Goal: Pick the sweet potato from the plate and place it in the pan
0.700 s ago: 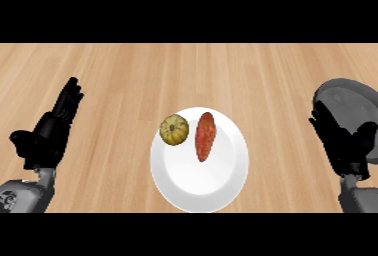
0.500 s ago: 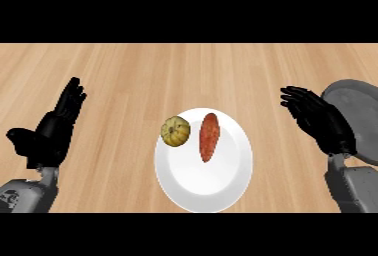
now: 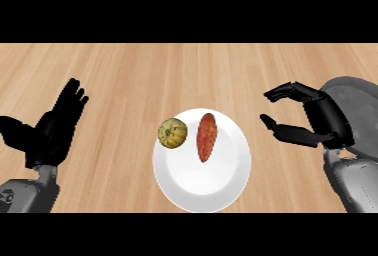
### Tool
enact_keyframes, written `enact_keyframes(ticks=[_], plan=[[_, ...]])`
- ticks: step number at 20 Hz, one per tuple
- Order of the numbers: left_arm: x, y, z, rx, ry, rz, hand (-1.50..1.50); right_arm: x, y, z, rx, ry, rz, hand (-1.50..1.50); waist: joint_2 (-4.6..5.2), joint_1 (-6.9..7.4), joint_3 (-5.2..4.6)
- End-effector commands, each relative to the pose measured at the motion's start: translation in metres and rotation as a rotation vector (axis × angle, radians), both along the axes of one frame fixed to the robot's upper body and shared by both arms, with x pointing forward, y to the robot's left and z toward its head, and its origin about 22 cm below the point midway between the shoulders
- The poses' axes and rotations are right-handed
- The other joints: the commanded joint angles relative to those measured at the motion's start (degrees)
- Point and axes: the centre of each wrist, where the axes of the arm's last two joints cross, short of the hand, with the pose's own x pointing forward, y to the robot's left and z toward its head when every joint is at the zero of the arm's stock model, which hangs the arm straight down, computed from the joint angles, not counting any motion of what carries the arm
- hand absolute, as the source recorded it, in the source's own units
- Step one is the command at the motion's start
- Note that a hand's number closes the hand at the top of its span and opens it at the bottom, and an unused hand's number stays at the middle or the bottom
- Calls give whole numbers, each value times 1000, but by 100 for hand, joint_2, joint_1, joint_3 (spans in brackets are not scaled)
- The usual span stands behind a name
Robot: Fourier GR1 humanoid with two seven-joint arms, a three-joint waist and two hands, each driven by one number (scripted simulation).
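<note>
Lying lengthwise on the upper right part of the white plate (image 3: pixel 203 185): one sweet potato (image 3: pixel 207 136), long and narrow, orange-red, tapering to a point at its lower end, wider toward the top.

Entries, left to right:

Left hand (image 3: pixel 52 130), one. Black, on a grey forearm, at the view's left edge. Fingers straight and close together, pointing up and slightly right, thumb out to the left. Holds nothing, touches nothing; well apart from the plate.

Round yellow-green item (image 3: pixel 173 133), one. Ribbed, squat, possibly a small squash; exact kind cannot be told. Sits on the plate just left of the sweet potato, with a thin gap between them.

Plate, one. White, round, at the centre of the wooden counter (image 3: pixel 184 70); its lower half is bare.

Right hand (image 3: pixel 314 122), one. Black, to the right of the plate, palm facing left. Fingers bent into a wide hook at the top, thumb reaching left beneath them, a broad gap between. Grasps nothing; near the plate's right rim but clear of it and of the sweet potato.

Pan (image 3: pixel 358 107), one. Grey, round, at the right edge, partly behind the right hand and cut off by the frame.
</note>
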Motion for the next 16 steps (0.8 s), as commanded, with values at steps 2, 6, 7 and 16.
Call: enact_keyframes(ticks=[2,6,7,16], plan=[[-6,-2,-7,-36,16,22,0,-25,-42,6,-204,-38,10,-150,-13,-92,9],[-6,6,-11,-22,3,6,0,-6,-28,41,-330,-100,92,-150,2,-20,6],[2,-7,0,-36,11,6,0,-8,-33,54,-372,-87,98,-150,-4,-52,7],[4,-7,1,-21,14,-10,0,33,46,100,-708,-22,187,-150,9,75,1]])
